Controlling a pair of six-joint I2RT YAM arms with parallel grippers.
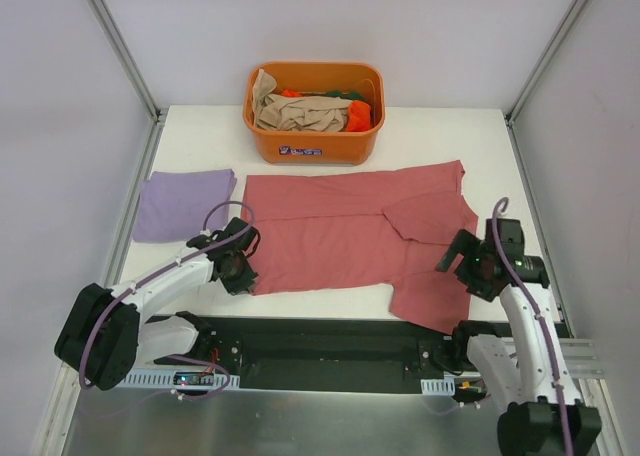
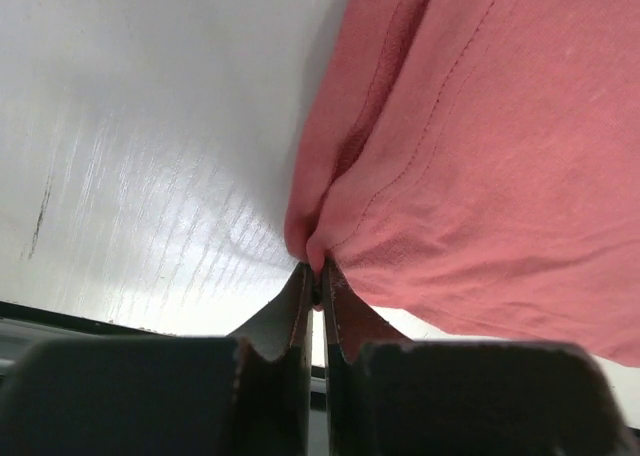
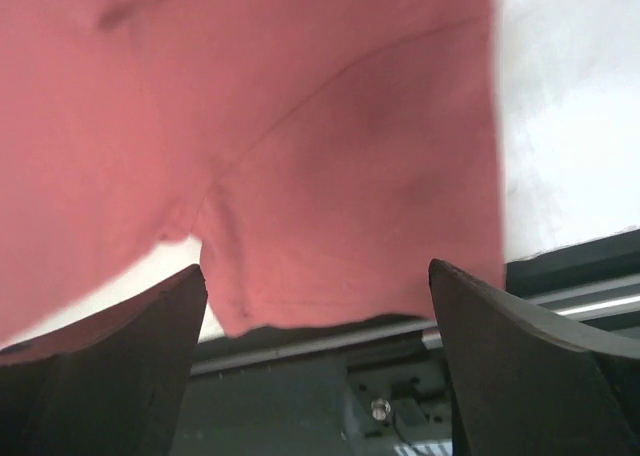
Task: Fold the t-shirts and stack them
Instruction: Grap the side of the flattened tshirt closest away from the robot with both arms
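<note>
across the surface (image 1: 440, 136), the rose-red t-shirt (image 1: 330, 231) lies spread, its near-left corner pinched in the left tool (image 2: 315, 276) (likely for a fold), while the right tool (image 1: 452, 253) gapes wide, empty, over its sleeve.

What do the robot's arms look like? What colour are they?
The left arm and right arm are white tubes with chunky black joints. A thin purple cable loops along each. The left pincer and right pincer each have two flat dark fingers.
</note>
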